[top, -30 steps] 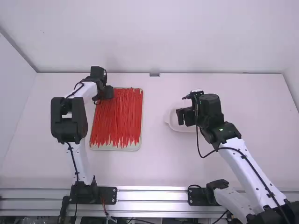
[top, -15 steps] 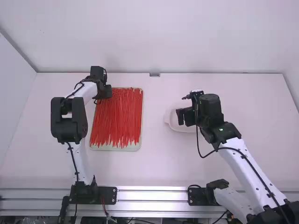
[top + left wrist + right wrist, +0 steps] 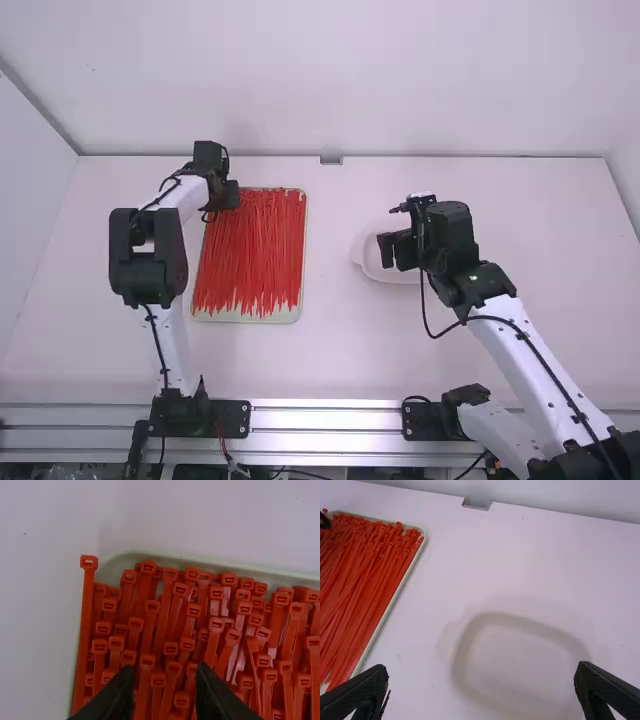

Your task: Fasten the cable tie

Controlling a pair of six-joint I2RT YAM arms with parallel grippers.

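Observation:
Many red cable ties [image 3: 252,252] lie side by side on a pale tray [image 3: 245,316] left of the table's middle. Their square heads [image 3: 200,605] crowd the tray's far end. My left gripper [image 3: 222,197] hangs open over the tray's far left corner, fingertips [image 3: 122,675] just above the ties' heads, nothing held. One tie [image 3: 86,625] lies along the tray's edge, its head past the rim. My right gripper [image 3: 392,250] is open above a white shallow dish [image 3: 517,655], nothing between its fingers [image 3: 357,692].
The white dish [image 3: 385,268] sits right of centre and holds nothing. A small grey bracket [image 3: 331,158] sits at the table's back edge. Bare table lies between tray and dish and to the far right.
The left gripper has closed partway over the tray's far left corner. The right arm has stayed put.

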